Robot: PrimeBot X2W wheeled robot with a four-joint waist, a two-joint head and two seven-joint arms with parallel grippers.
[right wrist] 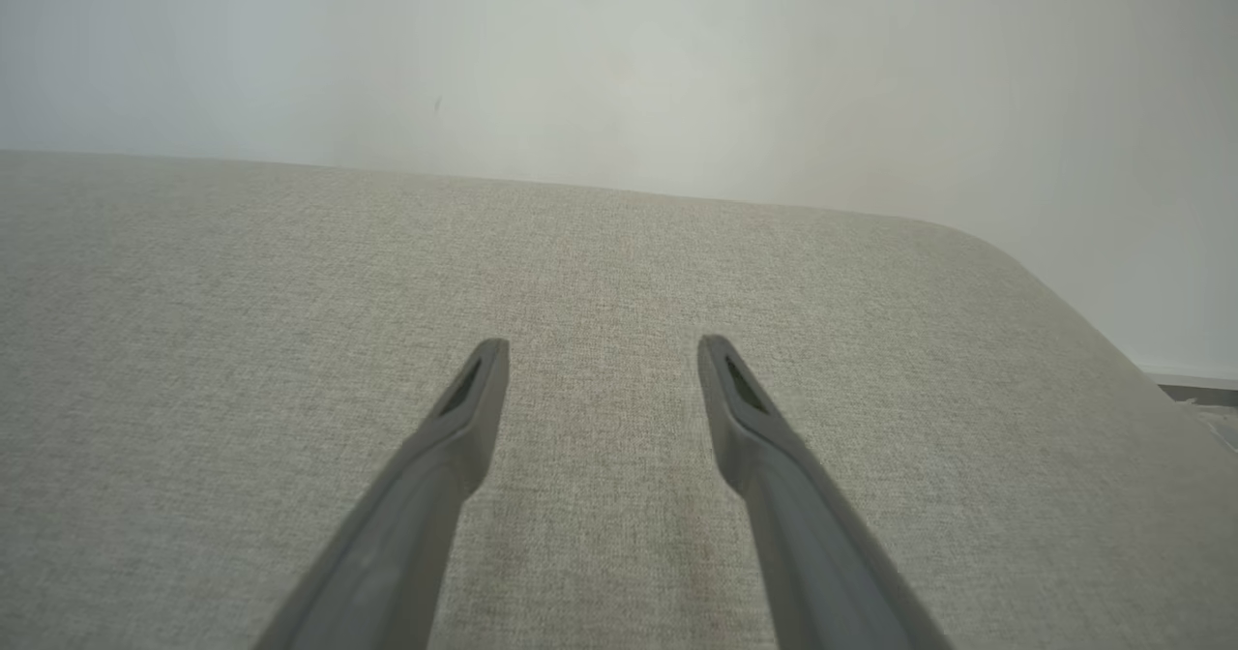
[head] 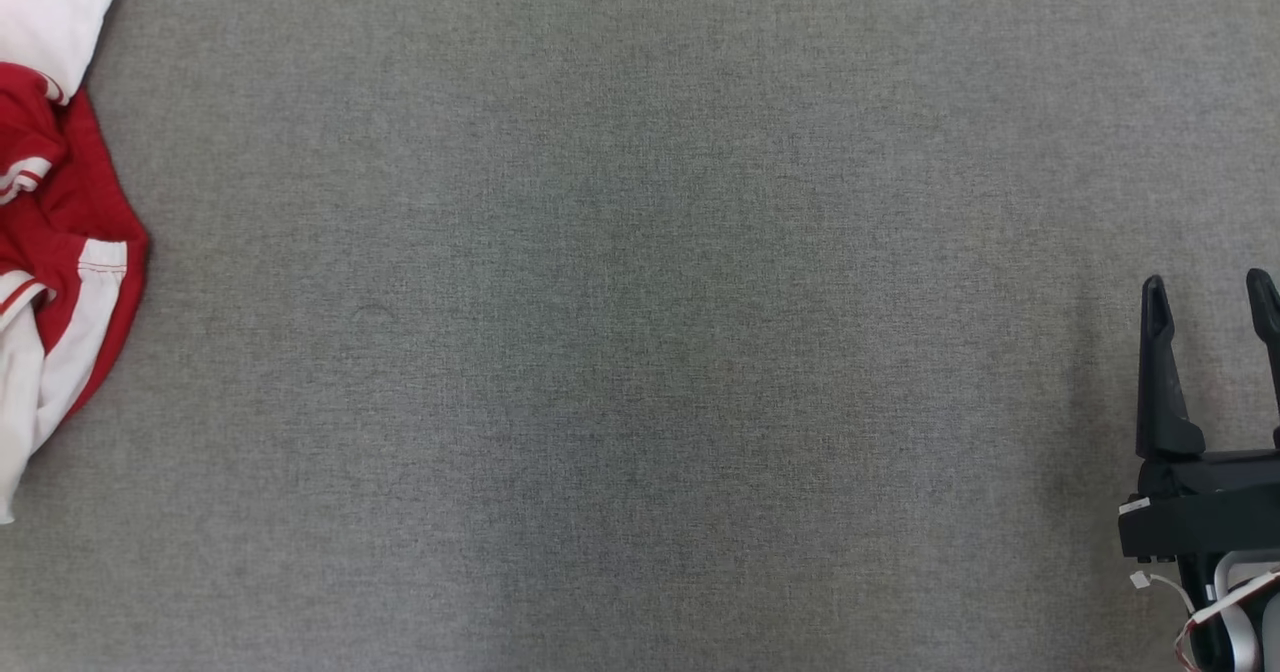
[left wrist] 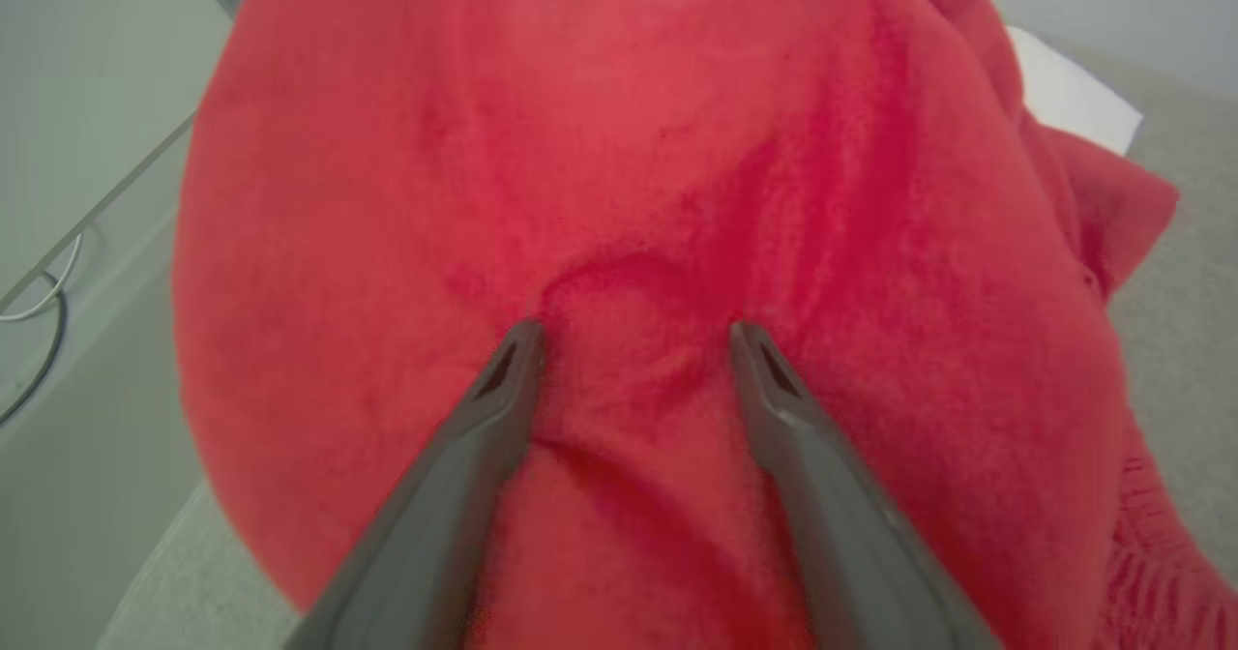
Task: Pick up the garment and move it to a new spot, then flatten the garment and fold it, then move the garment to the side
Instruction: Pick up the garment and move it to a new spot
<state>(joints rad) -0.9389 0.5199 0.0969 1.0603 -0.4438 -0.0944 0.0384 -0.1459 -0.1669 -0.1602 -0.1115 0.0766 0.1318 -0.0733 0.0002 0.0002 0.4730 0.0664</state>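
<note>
We are picking up: our left tool [left wrist: 633, 326], spread against the garment [left wrist: 677, 147], must close next; our right tool [head: 1208, 282] hangs spread.

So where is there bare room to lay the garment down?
The grey surface is bare from the red and white garment, bunched at the left, across to the right gripper, jaws open, lower right. Crowded: that left side.

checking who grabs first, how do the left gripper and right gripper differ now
The left gripper presses its tips into the red garment, a fold between them; the right gripper points across bare grey surface. The left gripper is at the garment; the right gripper is far across from it. Both are open, holding nothing.
</note>
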